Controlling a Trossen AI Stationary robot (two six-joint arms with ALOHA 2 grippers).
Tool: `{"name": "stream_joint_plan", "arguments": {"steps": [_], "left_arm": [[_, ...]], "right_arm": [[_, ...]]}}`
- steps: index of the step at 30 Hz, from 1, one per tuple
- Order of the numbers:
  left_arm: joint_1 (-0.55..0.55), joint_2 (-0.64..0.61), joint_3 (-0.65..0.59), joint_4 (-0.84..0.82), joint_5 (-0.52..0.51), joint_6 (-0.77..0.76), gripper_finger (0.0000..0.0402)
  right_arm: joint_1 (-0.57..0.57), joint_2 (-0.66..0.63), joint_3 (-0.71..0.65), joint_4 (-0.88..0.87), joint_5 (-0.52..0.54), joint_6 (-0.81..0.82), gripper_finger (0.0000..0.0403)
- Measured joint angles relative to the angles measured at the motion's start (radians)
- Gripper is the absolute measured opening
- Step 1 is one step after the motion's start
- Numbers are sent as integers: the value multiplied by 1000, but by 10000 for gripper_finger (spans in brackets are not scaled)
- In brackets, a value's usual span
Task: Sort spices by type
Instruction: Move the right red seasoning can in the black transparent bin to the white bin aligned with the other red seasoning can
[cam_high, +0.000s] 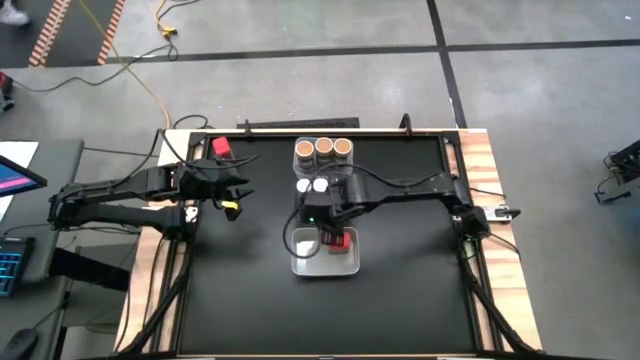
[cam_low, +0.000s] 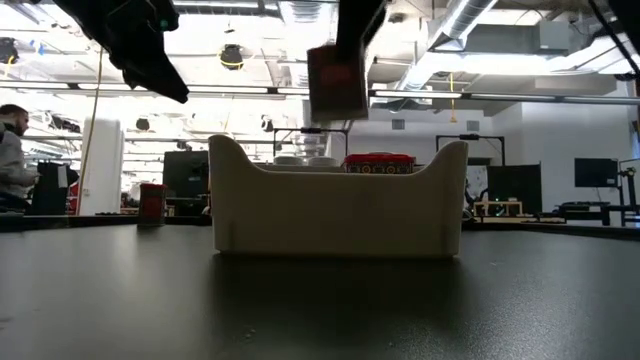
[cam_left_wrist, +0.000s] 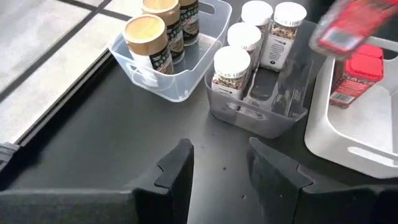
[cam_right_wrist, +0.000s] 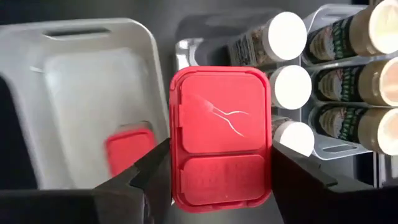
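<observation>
My right gripper (cam_right_wrist: 221, 171) is shut on a red square-top spice jar (cam_right_wrist: 221, 134) above the white bin (cam_high: 305, 262). Another red-top jar (cam_right_wrist: 127, 150) stands in that bin. White-top jars (cam_left_wrist: 249, 46) fill the middle clear bin (cam_left_wrist: 261, 115), and tan-top jars (cam_left_wrist: 155, 31) the far clear bin (cam_left_wrist: 168, 87). One more red-top jar (cam_high: 221, 148) stands on the table near the far left corner. My left gripper (cam_left_wrist: 221, 174) is open and hovers left of the bins (cam_high: 238, 190), touching nothing. My right gripper pinches the red square-top jar between its two fingers, at two opposite sides of the lid (cam_right_wrist: 180, 155). The fingers come from above, pointing down. The jar (cam_low: 337, 80) is lifted clear, above the white bin's rim (cam_low: 340, 180).
The three bins sit in a row from the table's far edge toward its middle. Bare black tabletop (cam_high: 240, 290) lies on the near side and to the right. Wooden table edges (cam_high: 490, 200) run along both sides. A person (cam_low: 12, 150) sits in the room beyond.
</observation>
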Motion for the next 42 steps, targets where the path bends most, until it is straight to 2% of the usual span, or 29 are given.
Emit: {"name": "stream_joint_plan", "arguments": {"steps": [6,11,15,25,42], "left_arm": [[0,0,0,0,0,-39,141],[0,0,0,1,0,-41,141],[0,0,0,1,0,-41,141],[0,0,0,1,0,-39,141],[0,0,0,2,0,-41,141]], "right_arm": [[58,-104,-22,55,36,15,241],[79,-181,-173,213,26,14,241],[87,-188,-290,361,-54,13,241],[97,-187,-430,569,-117,-23,241],[56,-58,-438,555,-167,-76,241]]}}
